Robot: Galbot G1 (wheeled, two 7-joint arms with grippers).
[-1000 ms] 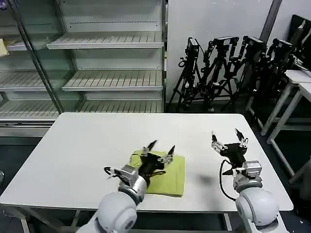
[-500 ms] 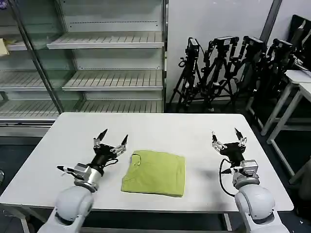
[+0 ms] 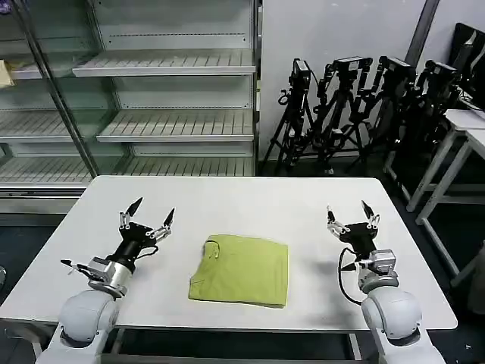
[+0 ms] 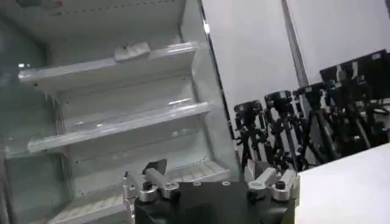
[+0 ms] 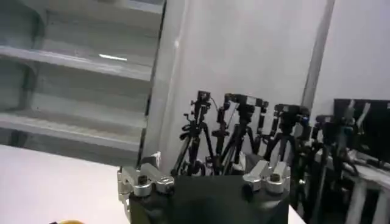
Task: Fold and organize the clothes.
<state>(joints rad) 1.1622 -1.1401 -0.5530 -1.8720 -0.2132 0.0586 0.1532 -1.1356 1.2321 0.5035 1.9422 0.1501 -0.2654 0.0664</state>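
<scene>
The clothes are one lime T-shirt (image 3: 242, 269), folded into a neat rectangle near the front middle of the white table (image 3: 227, 201). My left gripper (image 3: 147, 213) is raised to the shirt's left, open, holding nothing, its fingers pointing up and away. My right gripper (image 3: 349, 215) hovers to the shirt's right, also open with nothing between its fingers. In the left wrist view the left gripper (image 4: 210, 173) faces the shelves. In the right wrist view the right gripper (image 5: 207, 170) faces the tripods, and a bit of something orange shows at the frame edge.
A glass-fronted shelf unit (image 3: 174, 68) stands behind the table. Several black tripods (image 3: 356, 106) lean against the back wall on the right. Another white table (image 3: 466, 133) stands at the far right.
My left gripper has swung from above the folded shirt out to the left, stopping beside it. The right gripper has barely moved. The shirt lies as it was.
</scene>
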